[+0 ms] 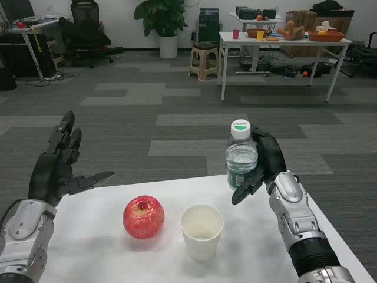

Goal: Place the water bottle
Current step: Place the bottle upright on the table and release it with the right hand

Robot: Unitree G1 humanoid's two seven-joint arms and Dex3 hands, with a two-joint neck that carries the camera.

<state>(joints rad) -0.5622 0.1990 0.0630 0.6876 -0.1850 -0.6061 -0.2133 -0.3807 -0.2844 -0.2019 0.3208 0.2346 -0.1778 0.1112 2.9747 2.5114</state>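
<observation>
Right hand (263,168) grips water bottle (241,155) upright above the far edge of the white table (88,236); left hand (59,165) empty, fingers spread.

Bottle: clear, white cap up, green label, held clear of the tabletop with the black fingers wrapped round its lower body. Left hand is raised at the table's left edge, holding nothing. On the table, red apple (143,217) stands just left of white paper cup (202,231), apart from it; both are nearer the robot than the bottle.
</observation>
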